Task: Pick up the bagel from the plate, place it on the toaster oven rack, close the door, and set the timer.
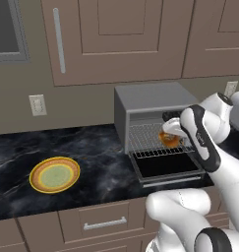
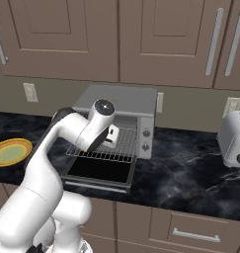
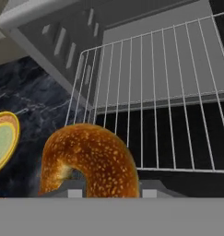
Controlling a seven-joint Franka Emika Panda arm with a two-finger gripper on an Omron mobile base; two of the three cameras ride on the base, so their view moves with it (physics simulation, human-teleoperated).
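1. Bagel, hand view: fills the near foreground, clamped between the gripper's jaws; the toaster oven rack lies directly ahead and below, bars running away.
2. Left base view: bagel hangs just over the rack's front, above the lowered door; plate sits far left.
3. Right base view: arm blocks the bagel; rack pulled out.

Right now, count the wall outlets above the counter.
3: one outlet left of the toaster oven, one just behind it, one above the toaster. Others may be hidden.
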